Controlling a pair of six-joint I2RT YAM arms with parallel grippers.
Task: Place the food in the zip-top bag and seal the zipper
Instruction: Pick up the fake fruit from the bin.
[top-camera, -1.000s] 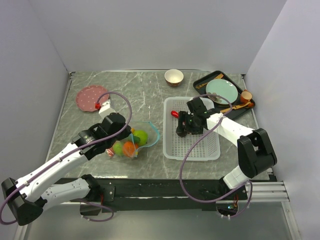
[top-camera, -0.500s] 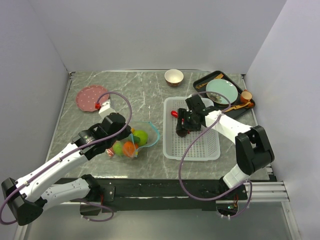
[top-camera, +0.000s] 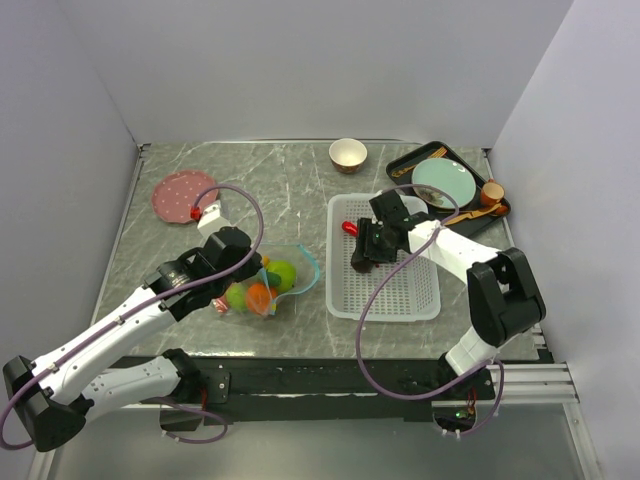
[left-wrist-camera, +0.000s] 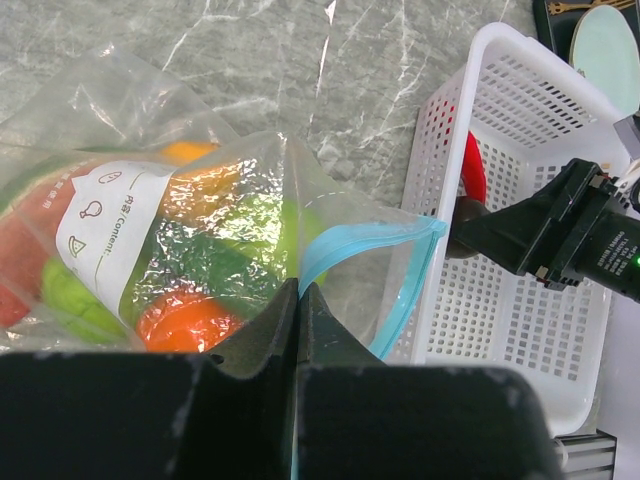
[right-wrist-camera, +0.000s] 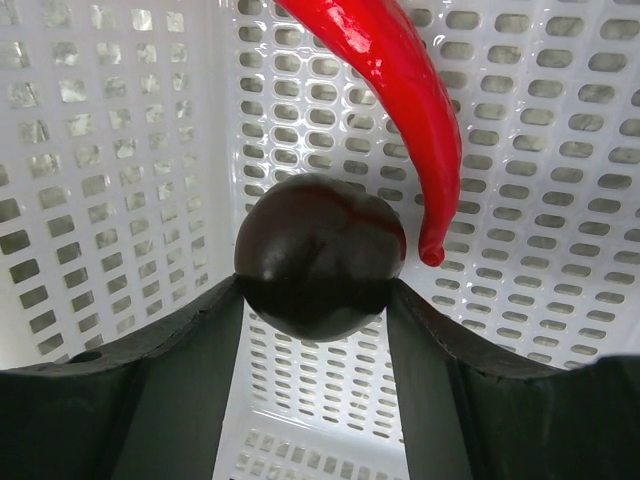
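While the L gripper (left-wrist-camera: 298, 292) is pinched tight on the zip-top bag (left-wrist-camera: 110, 215) by its teal zipper (left-wrist-camera: 408, 288), the bag lies left of the white basket (top-camera: 400, 295) w/ toy fruit (left-wrist-camera: 185, 320) inside. R gripper (right-wrist-camera: 316, 288) clamps the dark brown piece (right-wrist-camera: 318, 250) in the basket's far-left part, just beside the red chili (right-wrist-camera: 400, 80).

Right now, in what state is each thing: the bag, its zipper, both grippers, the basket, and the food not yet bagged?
zip-top bag: open, partly filled with fruit, pinched at its edge.
zipper: unsealed, gaping.
left gripper: shut on the zip-top bag.
basket: upright, two food pieces inside.
dark brown piece: in the basket, gripped on both sides.
right gripper: shut on the dark brown piece.
red chili: lying loose in the basket.
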